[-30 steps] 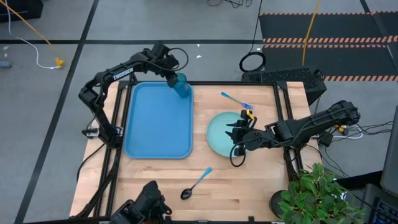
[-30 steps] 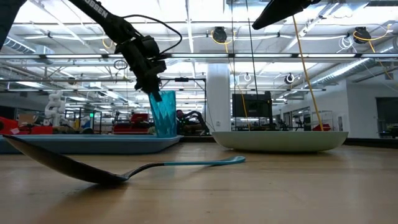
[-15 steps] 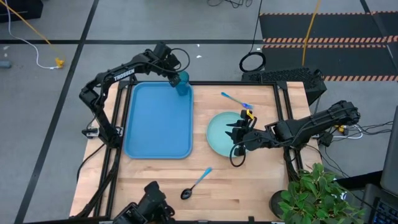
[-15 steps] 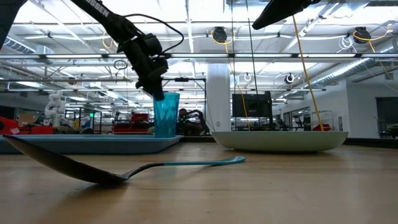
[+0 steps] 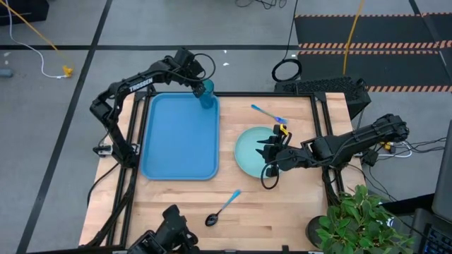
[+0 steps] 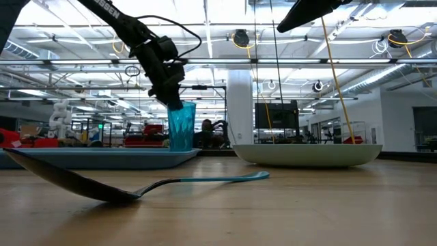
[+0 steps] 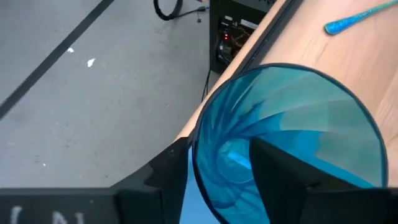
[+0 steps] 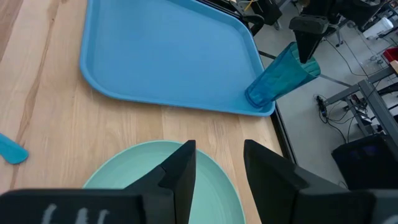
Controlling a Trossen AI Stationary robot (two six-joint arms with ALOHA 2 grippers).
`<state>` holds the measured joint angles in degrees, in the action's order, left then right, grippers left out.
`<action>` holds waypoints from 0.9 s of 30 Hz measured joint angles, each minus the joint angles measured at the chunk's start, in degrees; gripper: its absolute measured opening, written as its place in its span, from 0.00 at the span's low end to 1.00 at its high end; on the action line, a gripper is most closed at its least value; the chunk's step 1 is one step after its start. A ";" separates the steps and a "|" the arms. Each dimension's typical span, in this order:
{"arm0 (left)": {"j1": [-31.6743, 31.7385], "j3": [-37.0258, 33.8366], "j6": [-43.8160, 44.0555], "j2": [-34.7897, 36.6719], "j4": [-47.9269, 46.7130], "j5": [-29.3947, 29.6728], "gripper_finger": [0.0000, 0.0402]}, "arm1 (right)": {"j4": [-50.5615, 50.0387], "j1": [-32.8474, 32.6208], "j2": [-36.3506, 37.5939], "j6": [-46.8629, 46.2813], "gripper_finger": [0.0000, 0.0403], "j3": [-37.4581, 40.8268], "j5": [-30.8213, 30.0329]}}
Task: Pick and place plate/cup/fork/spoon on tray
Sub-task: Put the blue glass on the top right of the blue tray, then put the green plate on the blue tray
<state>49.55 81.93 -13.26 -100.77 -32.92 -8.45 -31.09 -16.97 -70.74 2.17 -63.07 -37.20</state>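
From above, the blue tray (image 5: 179,137) lay on the left half of the wooden table (image 5: 282,204); the left gripper (image 5: 200,86) reached over the tray's far right corner and had let go of the teal cup's rim, the cup standing at that corner; the mint-green plate (image 5: 248,151) lay on the table just right of the tray, apart from it; the right gripper (image 5: 270,152) hung over the plate's right part, its fingers parted and holding nothing; the fork (image 5: 266,113) lay beyond the plate, near the far edge; the spoon (image 5: 222,209) lay nearer the front edge, its black bowl toward the front; a potted plant (image 5: 360,219) stood off the table's front right corner.

At table height, the spoon (image 6: 130,184) filled the foreground, bowl to the left; behind it the tray (image 6: 102,158) carried the cup (image 6: 181,126), upright at its right end, with the left gripper (image 6: 171,96) open at its rim from above; the plate (image 6: 307,154) sat to the right.

In the left wrist view, one finger (image 7: 283,180) stood inside the cup (image 7: 311,124) and the other outside its wall, open around the rim; part of the fork (image 7: 360,17) showed on the table beyond.

In the right wrist view, the right gripper (image 8: 217,168) had its two fingers apart over the plate (image 8: 124,174); beyond lay the tray (image 8: 168,56) with the cup (image 8: 280,78) at its corner.
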 joint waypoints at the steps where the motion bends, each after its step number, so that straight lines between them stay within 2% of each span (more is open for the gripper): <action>1: -0.16 -0.02 0.39 0.11 -0.01 0.07 0.45 | 0.00 0.00 0.00 0.00 0.32 0.00 -0.01; 7: -1.60 -0.04 -1.54 2.71 -0.53 0.07 0.51 | -0.02 0.00 0.00 -0.31 0.32 0.00 0.00; 17: -3.82 -0.04 -1.00 12.88 -4.76 0.13 0.52 | -0.89 0.00 0.00 -2.31 0.32 0.00 0.25; 21: -8.94 0.02 -0.66 17.16 -10.42 0.13 0.52 | -0.33 0.00 0.02 -3.05 0.32 0.90 1.62; 24: -15.41 0.02 -2.38 19.56 -14.89 0.09 0.50 | -0.37 0.00 0.02 -4.61 0.32 2.62 1.73; 27: -23.01 -0.47 -3.49 21.30 -16.77 -1.44 0.44 | -0.38 0.00 0.02 -7.35 0.32 4.81 5.04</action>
<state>26.53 81.46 -16.74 -79.47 -49.69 -9.89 -31.48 -16.97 -70.72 -5.18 -58.26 -32.16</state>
